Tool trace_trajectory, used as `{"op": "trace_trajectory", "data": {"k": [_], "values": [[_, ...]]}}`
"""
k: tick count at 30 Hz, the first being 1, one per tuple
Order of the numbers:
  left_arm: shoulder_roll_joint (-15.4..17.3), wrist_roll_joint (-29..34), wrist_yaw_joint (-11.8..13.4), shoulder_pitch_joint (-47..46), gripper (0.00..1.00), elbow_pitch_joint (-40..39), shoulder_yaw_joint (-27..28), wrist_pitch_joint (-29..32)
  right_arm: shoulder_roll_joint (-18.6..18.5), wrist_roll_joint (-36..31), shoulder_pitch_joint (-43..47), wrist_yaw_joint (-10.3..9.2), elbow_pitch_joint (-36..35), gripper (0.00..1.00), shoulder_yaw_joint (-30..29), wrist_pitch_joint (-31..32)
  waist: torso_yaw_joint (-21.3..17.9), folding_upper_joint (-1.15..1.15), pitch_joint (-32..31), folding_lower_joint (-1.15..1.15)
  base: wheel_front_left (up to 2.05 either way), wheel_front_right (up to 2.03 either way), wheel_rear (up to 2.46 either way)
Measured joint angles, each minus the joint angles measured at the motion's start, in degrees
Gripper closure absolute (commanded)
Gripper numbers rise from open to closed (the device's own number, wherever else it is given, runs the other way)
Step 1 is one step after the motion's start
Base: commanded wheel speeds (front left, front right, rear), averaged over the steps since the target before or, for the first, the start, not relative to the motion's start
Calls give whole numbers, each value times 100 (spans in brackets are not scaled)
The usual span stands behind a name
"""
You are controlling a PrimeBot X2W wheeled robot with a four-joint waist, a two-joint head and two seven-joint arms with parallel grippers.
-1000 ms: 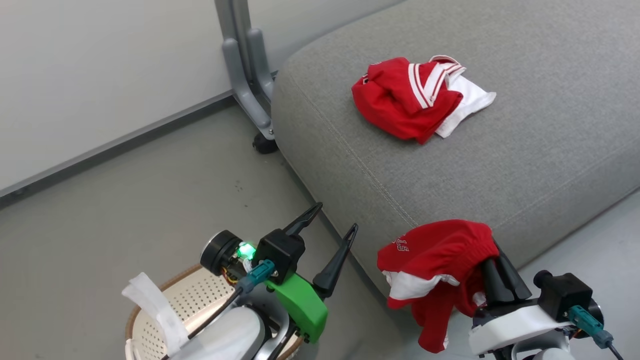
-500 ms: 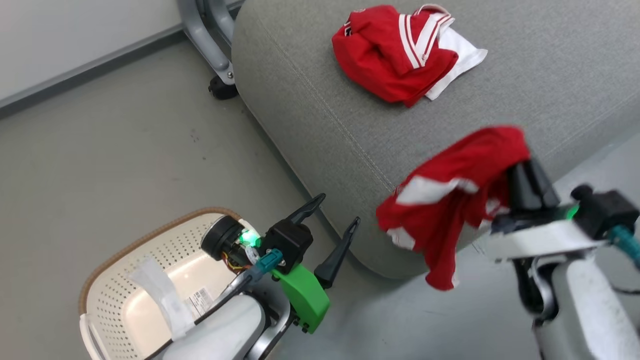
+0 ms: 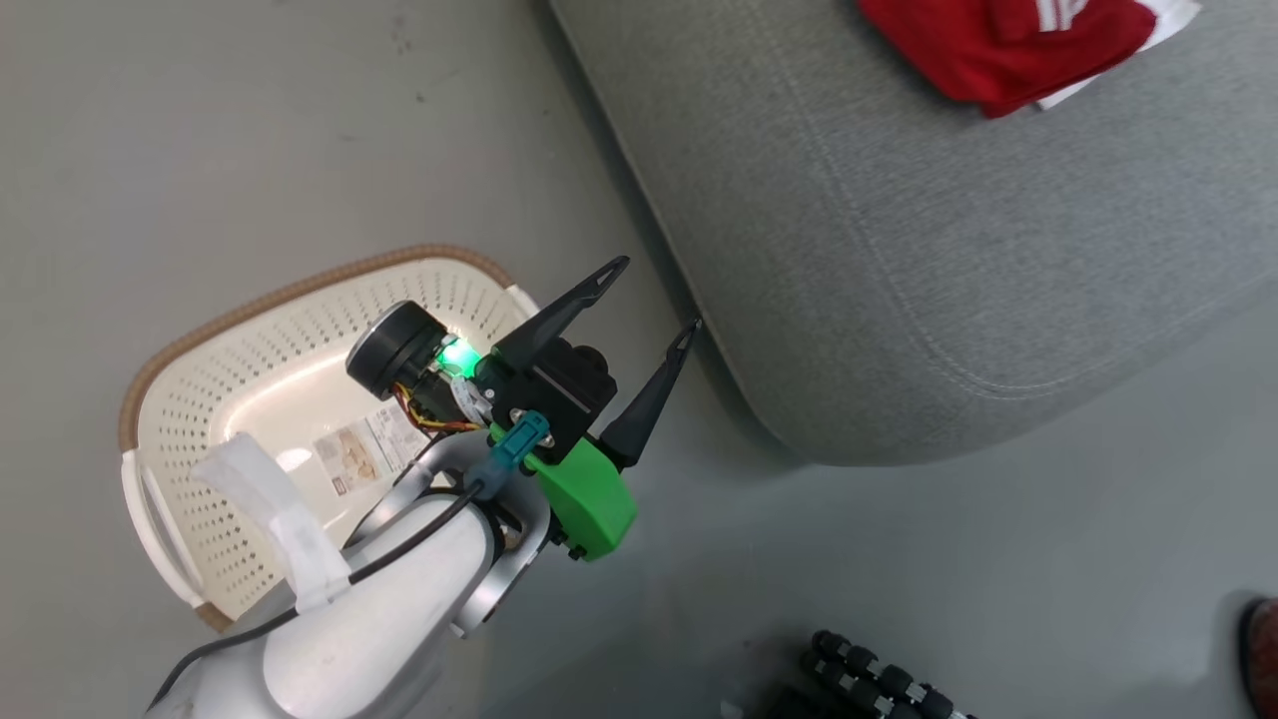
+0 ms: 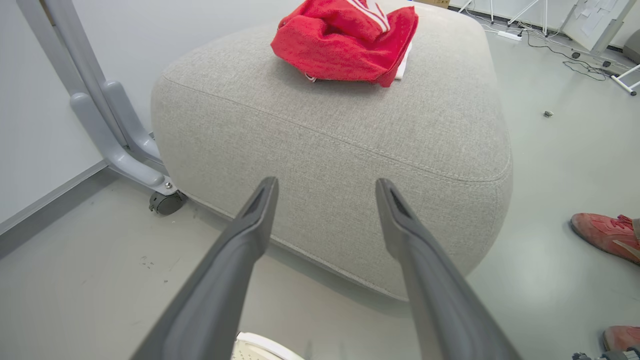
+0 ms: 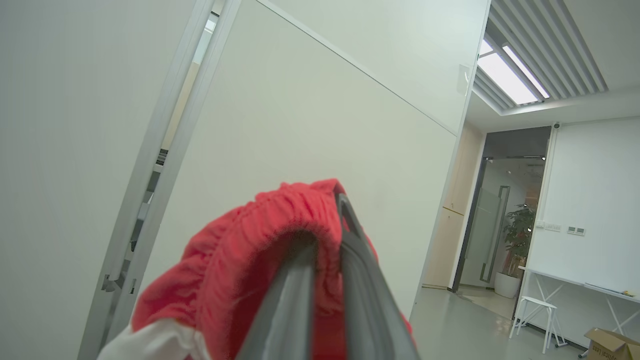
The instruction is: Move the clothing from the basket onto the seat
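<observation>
The cream basket [image 3: 250, 300] stands on the floor at the left of the head view, holding just a paper label [image 3: 364, 454]. My left gripper [image 3: 659, 295] hangs open over its right rim with nothing between the fingers, pointing at the grey seat [image 3: 899, 250]. One red garment with white stripes [image 3: 1008, 50] lies on the seat. In the left wrist view the open left gripper [image 4: 326, 184] faces the seat [image 4: 350, 135] and that garment [image 4: 345, 45]. My right gripper [image 5: 327, 225] is raised toward a wall and shut on a second red garment [image 5: 240, 250] by its elastic band.
A grey wheeled frame leg [image 4: 120, 150] stands against the wall left of the seat. A person's red shoes [image 4: 600, 235] are on the floor to the seat's right. A black ribbed part [image 3: 879, 679] lies at the bottom of the head view.
The head camera has swung down and left. The right gripper has lifted the red garment up out of the head view. The left gripper stays open by the basket.
</observation>
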Motion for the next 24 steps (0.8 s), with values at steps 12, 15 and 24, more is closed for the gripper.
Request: {"op": "trace_trajectory", "data": {"k": [12, 15, 24], "values": [[48, 85, 98, -120, 0, -65, -11, -80, -96, -481, 292, 2, 2242, 100, -299, 2, 875, 0, 1053, 1, 0, 0, 0], [16, 69, 105, -114, 0, 3, -22, -108, 78, -637, 648, 2, 2173, 0, -721, 2, 1046, 0, 1159, 0, 0, 0, 0], [-155, -165, 47, 31, 0, 448, 8, -575, 1003, -1172, 2338, 2, 1404, 0, -1469, 2, 1158, 0, 874, 0, 0, 0, 0]]}}
